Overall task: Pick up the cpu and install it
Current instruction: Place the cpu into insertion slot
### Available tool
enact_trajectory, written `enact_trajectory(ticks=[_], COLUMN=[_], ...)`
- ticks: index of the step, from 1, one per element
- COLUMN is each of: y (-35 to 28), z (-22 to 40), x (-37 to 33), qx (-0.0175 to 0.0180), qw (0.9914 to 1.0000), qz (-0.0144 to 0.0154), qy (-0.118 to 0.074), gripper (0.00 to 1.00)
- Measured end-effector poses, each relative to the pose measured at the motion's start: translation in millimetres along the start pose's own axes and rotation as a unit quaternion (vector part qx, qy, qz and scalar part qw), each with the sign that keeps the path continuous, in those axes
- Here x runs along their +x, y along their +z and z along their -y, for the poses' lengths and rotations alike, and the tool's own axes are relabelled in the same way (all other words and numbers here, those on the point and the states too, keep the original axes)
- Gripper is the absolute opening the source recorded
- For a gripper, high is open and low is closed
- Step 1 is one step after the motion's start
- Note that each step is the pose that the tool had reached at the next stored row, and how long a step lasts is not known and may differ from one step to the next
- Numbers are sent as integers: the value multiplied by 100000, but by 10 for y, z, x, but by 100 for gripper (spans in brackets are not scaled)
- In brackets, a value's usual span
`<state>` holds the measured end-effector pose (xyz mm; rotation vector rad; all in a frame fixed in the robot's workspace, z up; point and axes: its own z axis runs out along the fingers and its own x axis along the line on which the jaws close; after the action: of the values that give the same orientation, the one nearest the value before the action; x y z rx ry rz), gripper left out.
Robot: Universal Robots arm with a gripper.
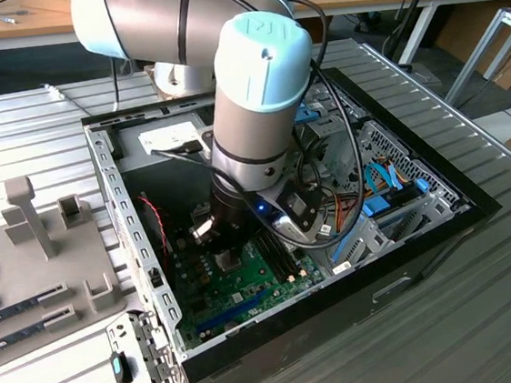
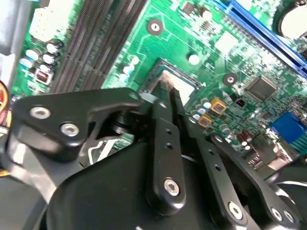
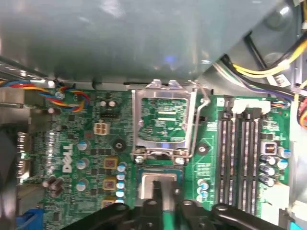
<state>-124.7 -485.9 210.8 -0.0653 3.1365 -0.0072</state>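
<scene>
Open case on bench, arm reaching down to green board with socket frame hinged up. Claw nearly shut over the cpu, which already sits in the socket.

White lettering stands printed large on the green motherboard in the first wrist view, beside a row of capacitors. A white sticker inside the computer case carries print too small to read.
</scene>
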Motion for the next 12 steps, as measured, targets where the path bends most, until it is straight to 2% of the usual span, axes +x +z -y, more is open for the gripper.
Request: enact_trajectory(ticks=[1,2,4,6,10,12], y=[0,0,-11,-25,-38,-62], z=[1,2,4,5,10,11], x=[-26,-52,-83,-120,-232,-252], qx=[-8,-17,-47,-239,-1224,-1443], qw=[100000,100000,100000,100000,99991,99988], qz=[-58,-115,-164,-201,-500,-527], qy=[1,-1,-1,-1,4,-1], gripper=[16,11,11,11,11,11])
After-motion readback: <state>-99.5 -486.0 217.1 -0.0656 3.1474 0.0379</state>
